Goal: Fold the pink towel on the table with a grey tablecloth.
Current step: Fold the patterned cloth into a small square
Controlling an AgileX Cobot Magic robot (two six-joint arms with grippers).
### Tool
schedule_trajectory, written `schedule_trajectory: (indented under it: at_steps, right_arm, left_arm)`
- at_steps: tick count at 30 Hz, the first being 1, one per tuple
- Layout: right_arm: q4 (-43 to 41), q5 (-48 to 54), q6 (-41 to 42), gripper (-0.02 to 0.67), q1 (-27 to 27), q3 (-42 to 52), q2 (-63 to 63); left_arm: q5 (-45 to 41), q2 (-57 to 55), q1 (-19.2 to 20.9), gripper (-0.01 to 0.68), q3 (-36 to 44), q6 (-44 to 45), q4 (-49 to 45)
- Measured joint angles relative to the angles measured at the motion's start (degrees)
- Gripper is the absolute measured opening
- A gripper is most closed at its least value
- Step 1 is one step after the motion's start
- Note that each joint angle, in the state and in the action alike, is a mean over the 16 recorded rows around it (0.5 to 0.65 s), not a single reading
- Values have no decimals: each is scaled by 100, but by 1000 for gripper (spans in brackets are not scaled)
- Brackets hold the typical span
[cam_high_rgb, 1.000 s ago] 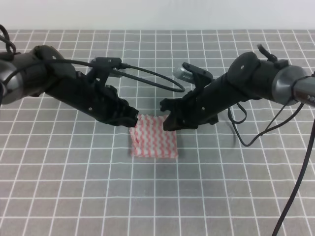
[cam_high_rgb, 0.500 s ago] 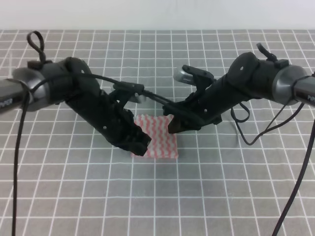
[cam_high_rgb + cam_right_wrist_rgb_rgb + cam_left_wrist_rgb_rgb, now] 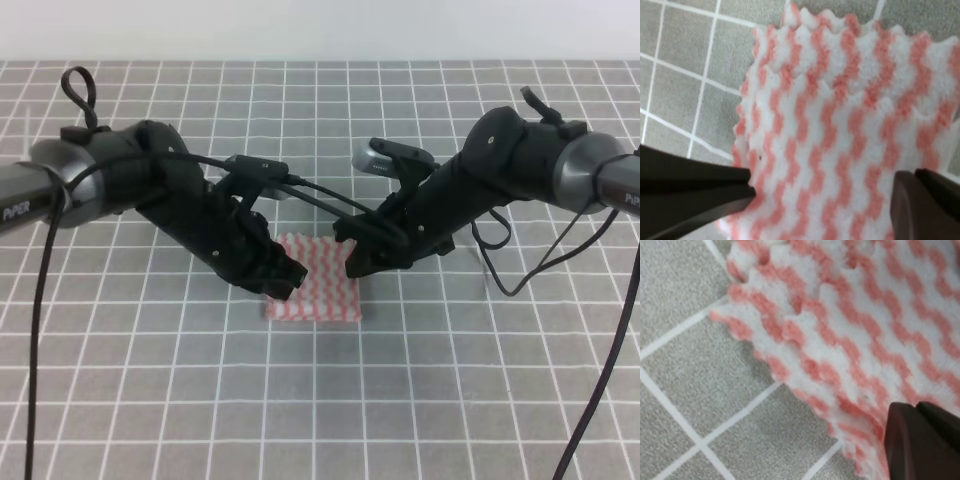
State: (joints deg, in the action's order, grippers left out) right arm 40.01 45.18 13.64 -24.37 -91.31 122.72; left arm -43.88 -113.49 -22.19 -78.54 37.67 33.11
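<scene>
Pink towel [image 3: 318,283], soft, light and floppy on the grey bench [image 3: 150,400], lies directly under both hands, the right hand [image 3: 822,200] spread open astride it, the left hand [image 3: 280,283] unclear, so pinching its pinked corners seems best.

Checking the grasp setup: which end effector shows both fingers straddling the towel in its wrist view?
The right end effector: fingers flank the pink towel.
</scene>
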Motion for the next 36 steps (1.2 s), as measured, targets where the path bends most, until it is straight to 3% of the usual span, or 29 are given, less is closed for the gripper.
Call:
schedule_trajectory:
  at_steps: [12, 23, 36]
  right_arm:
    - [-80, -76, 3, -15, 2, -1, -48]
    - [-734, 218, -209, -15, 2, 9, -630]
    - [-1933, 269, -905, -15, 1, 909, -2682]
  left_arm:
    - [328, 551, -1, 0, -1, -167, -119]
    - [715, 1682, 7, 0, 210, -1067, -1011]
    - [1741, 4563, 10, 0, 1868, -1751, -1476]
